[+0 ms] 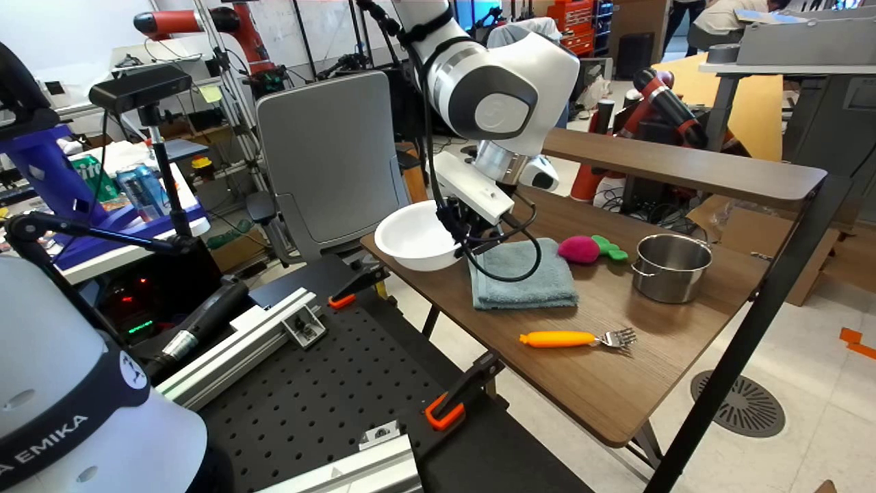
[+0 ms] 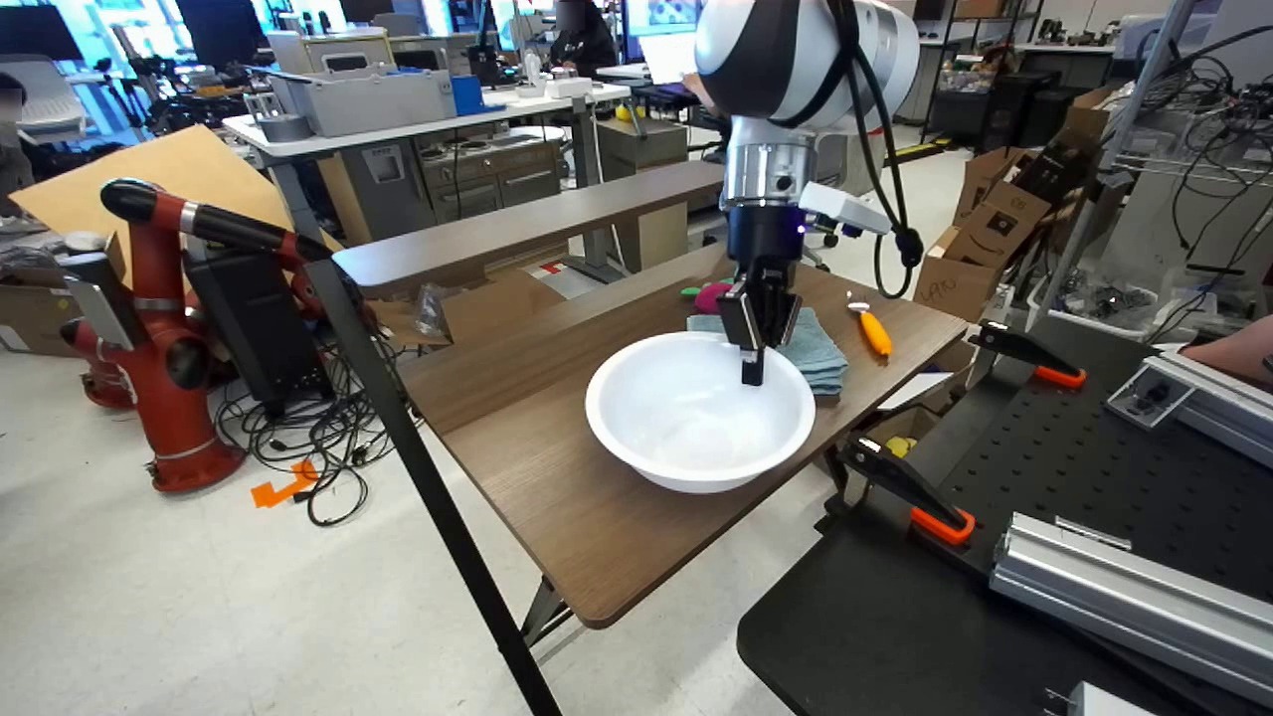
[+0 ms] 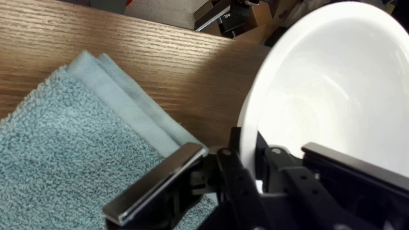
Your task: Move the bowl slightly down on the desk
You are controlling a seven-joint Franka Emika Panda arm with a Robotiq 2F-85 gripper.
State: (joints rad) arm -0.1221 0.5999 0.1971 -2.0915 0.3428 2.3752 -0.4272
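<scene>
The wide white bowl point(image 1: 416, 236) is at one end of the brown wooden desk point(image 2: 527, 398), beside the folded teal cloth. It also shows in an exterior view point(image 2: 701, 413) and fills the right of the wrist view point(image 3: 319, 83). My gripper point(image 3: 247, 145) is shut on the bowl's rim, one finger inside the wall and one outside. In an exterior view the gripper point(image 2: 753, 363) reaches down over the cloth-side rim. In the wrist view the bowl looks tilted, with a shadow on the desk beside it. I cannot tell whether its base touches the desk.
The folded teal cloth point(image 1: 523, 274) lies right beside the bowl. A pink and green toy point(image 1: 582, 250), a metal pot point(image 1: 671, 267) and an orange-handled fork point(image 1: 561, 339) lie farther along. A raised wooden shelf point(image 2: 537, 221) runs along one side of the desk.
</scene>
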